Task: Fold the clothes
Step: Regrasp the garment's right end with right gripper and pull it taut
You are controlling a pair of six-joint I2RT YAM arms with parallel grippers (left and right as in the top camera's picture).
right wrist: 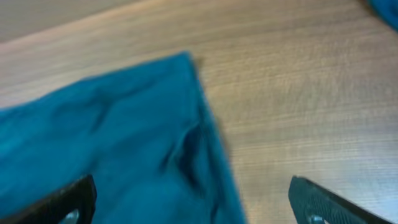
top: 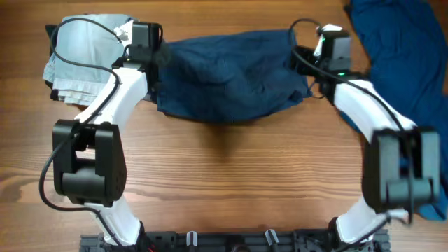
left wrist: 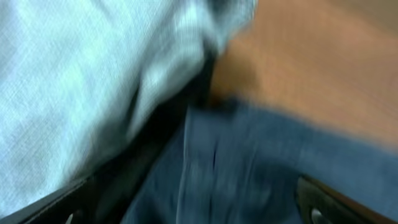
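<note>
A dark blue garment lies spread across the far middle of the wooden table. My left gripper is open at its left edge; the left wrist view shows the blue cloth between the spread fingers, with a light grey garment beside it. My right gripper is open at the garment's right edge; the right wrist view shows the blue cloth's corner between the wide-apart fingers.
A folded light grey garment lies at the far left. Another blue garment is heaped at the far right, running down the right edge. Bare wooden table fills the near half.
</note>
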